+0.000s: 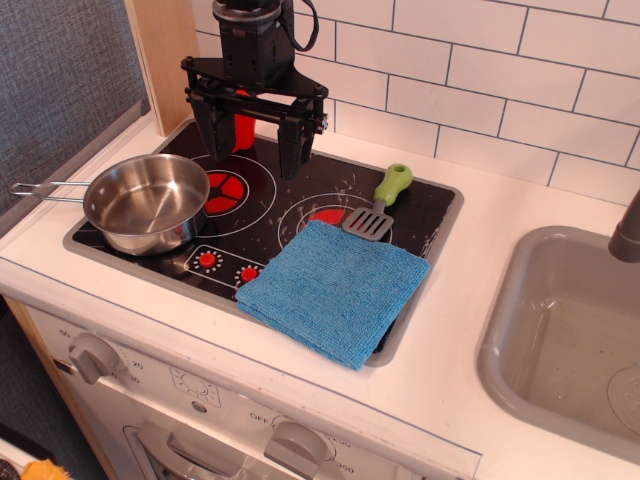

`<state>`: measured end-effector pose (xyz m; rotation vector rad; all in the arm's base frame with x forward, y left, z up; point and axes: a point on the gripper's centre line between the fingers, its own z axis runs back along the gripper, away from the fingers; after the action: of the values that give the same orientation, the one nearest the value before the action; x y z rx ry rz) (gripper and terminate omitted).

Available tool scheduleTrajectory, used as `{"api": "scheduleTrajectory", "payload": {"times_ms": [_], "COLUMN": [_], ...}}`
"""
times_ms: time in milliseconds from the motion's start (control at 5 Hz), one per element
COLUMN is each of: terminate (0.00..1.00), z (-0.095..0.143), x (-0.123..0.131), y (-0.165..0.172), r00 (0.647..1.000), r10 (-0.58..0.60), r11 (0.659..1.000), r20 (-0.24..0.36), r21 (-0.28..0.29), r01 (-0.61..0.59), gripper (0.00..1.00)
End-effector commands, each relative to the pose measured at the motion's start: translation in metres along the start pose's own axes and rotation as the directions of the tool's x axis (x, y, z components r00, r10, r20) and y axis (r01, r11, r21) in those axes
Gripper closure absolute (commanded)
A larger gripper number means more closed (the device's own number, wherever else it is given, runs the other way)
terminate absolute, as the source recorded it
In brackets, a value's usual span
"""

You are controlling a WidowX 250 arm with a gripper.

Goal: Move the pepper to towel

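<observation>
The red pepper (243,130) stands at the back of the stove top, mostly hidden behind my gripper; only a red strip shows between the fingers. My black gripper (253,160) hangs over the back left burner with its two fingers spread wide on either side of the pepper, open and holding nothing. The blue knitted towel (335,285) lies flat on the front right of the stove, overhanging its front edge, well to the right of and nearer than the gripper.
A steel pan (150,200) with a long handle sits on the front left burner. A green-handled spatula (380,205) lies just behind the towel. The grey sink (560,330) is at the right. A tiled wall stands behind the black stove top (435,215).
</observation>
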<state>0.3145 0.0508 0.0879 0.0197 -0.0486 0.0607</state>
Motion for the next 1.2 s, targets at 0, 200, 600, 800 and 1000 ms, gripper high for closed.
{"api": "scheduleTrajectory", "payload": {"times_ms": [0, 200, 600, 800, 1000], "terminate": [0.0, 0.0, 0.0, 0.0, 0.0], "z": [0.0, 0.003, 0.011, 0.0, -0.009], "x": [0.0, 0.023, 0.077, 0.097, 0.112], "y": [0.0, 0.024, 0.082, 0.091, 0.092], "r00": [1.0, 0.997, 0.98, 0.98, 0.979], "r10": [0.0, 0.068, 0.181, 0.186, 0.195], "r11": [1.0, 0.997, 0.983, 0.982, 0.98], "r20": [0.0, 0.025, 0.076, 0.071, 0.065], "r21": [0.0, -0.044, 0.001, 0.015, 0.015], "r01": [0.0, -0.067, -0.182, -0.188, -0.196], "gripper": [0.0, 0.0, 0.0, 0.0, 0.0]}}
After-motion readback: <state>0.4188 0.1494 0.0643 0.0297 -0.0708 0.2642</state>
